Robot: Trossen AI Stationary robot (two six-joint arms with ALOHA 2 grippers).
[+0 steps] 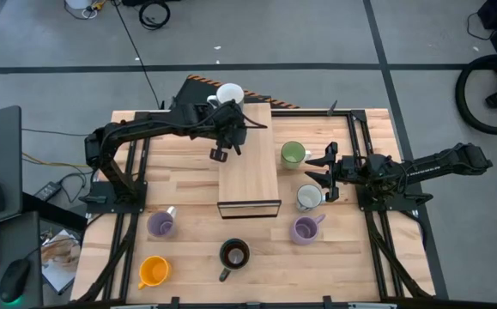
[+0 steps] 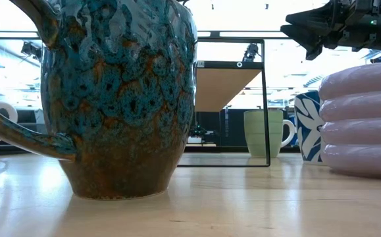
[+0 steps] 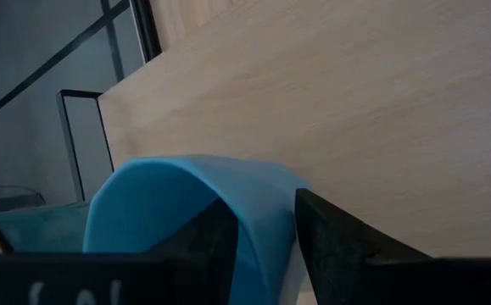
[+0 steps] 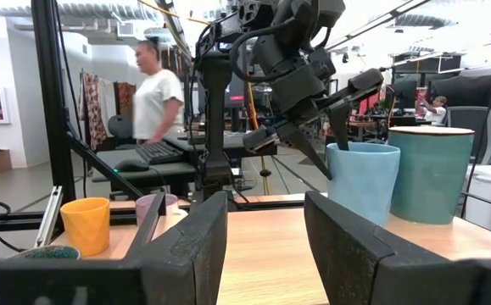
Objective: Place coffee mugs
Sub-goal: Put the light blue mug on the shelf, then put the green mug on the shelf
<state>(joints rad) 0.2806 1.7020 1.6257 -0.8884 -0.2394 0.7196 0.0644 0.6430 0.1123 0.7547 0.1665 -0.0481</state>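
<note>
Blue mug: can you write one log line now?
left tool part open around wall of light blue mug | at wooden board | right tool open, idle

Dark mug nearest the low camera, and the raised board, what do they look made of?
Dark mug: probably glazed ceramic, since it is glossy with mottled blue-brown drips. Board: looks like light wood with a matte finish and faint grain lines.

Light blue mug (image 4: 362,181), orange mug (image 1: 153,272)
</note>
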